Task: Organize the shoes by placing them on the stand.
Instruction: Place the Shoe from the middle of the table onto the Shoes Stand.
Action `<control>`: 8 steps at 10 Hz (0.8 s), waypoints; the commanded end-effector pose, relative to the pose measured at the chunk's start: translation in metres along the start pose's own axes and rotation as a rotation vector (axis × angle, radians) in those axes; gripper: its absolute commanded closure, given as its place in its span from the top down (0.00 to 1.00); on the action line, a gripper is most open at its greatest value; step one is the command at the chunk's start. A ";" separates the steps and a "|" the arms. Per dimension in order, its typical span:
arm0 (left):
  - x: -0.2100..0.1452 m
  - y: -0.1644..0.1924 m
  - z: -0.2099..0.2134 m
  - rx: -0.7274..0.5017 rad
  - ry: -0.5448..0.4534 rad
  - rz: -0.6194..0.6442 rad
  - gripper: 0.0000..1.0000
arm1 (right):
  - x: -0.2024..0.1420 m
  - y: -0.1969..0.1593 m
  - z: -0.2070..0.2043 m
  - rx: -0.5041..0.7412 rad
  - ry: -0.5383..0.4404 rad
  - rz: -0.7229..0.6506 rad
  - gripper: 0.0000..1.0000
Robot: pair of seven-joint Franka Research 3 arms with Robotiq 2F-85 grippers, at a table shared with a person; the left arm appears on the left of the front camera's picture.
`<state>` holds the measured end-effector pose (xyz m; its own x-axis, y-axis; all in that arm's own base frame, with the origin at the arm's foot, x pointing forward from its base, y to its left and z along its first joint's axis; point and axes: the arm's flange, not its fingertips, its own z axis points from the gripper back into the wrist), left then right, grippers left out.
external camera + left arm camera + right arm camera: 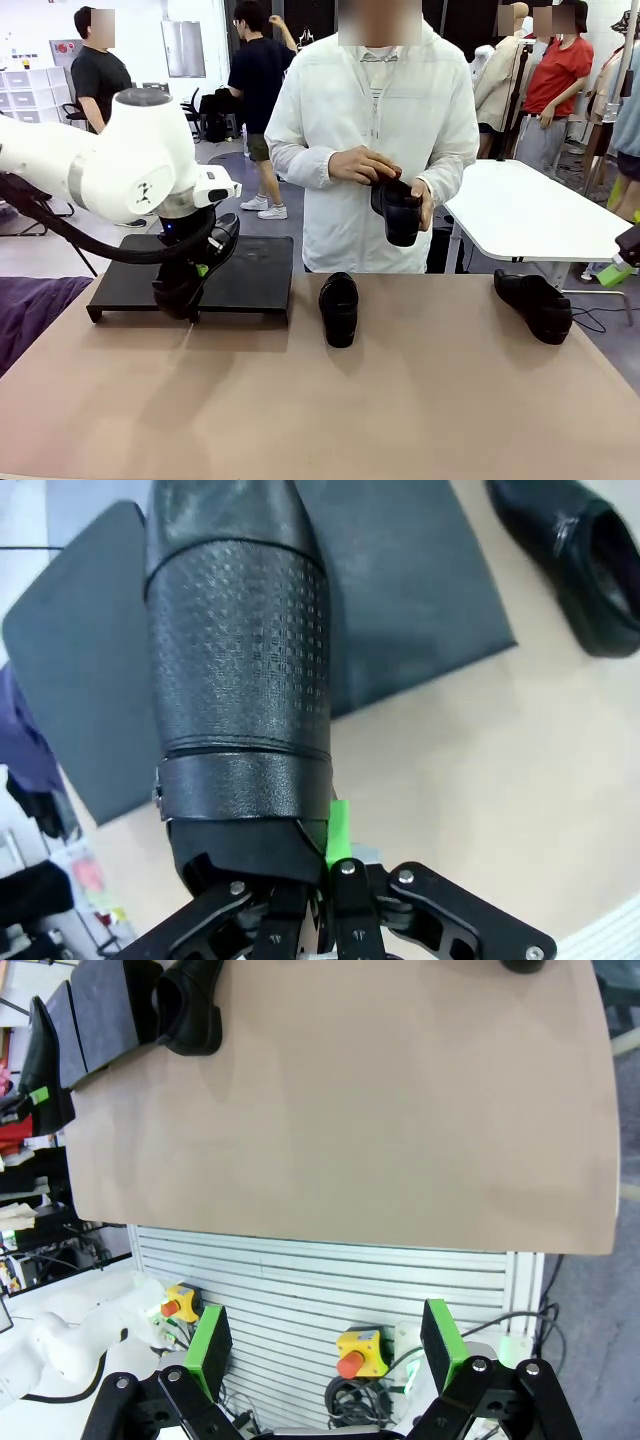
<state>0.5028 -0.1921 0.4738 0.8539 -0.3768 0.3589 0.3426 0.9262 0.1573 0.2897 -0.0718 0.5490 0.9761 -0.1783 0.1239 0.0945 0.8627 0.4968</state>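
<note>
Pebbled black loafer (240,680) in left gripper (318,848); matte stand (400,600) perhaps beneath.

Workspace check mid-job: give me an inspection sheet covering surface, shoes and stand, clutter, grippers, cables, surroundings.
Surface: tan table, bare between the shoes.
Job's things: stand at far left, no shoe set on it yet; held shoe hanging at the stand's front edge; middle shoe at mid-table; right shoe at far right; fourth shoe in the person's hands.
Clutter: purple cloth at the left edge.
Grippers: left gripper shut on the held shoe; right gripper open, holding nothing, back off the table's near edge.
Cables: black cable looping under the left arm; loose cables below the table front.
Surroundings: person in a white jacket at the far side; white table behind; other people farther off.
</note>
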 end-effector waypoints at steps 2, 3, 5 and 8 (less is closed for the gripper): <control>0.018 0.022 -0.043 0.023 -0.077 0.085 0.00 | 0.001 -0.002 0.002 0.008 0.000 0.024 1.00; 0.020 0.024 -0.051 0.013 -0.078 0.118 0.00 | 0.001 -0.002 0.002 0.008 0.000 0.024 1.00; 0.022 0.028 -0.050 -0.045 -0.070 0.131 0.00 | 0.001 -0.002 0.002 0.008 0.000 0.024 1.00; 0.026 0.038 -0.039 -0.036 -0.101 0.192 0.00 | 0.001 -0.002 0.002 0.008 0.000 0.024 1.00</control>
<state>0.5520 -0.1690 0.4433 0.8640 -0.2272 0.4493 0.2279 0.9722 0.0535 0.2897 -0.0718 0.5490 0.9761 -0.1783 0.1239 0.0945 0.8627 0.4968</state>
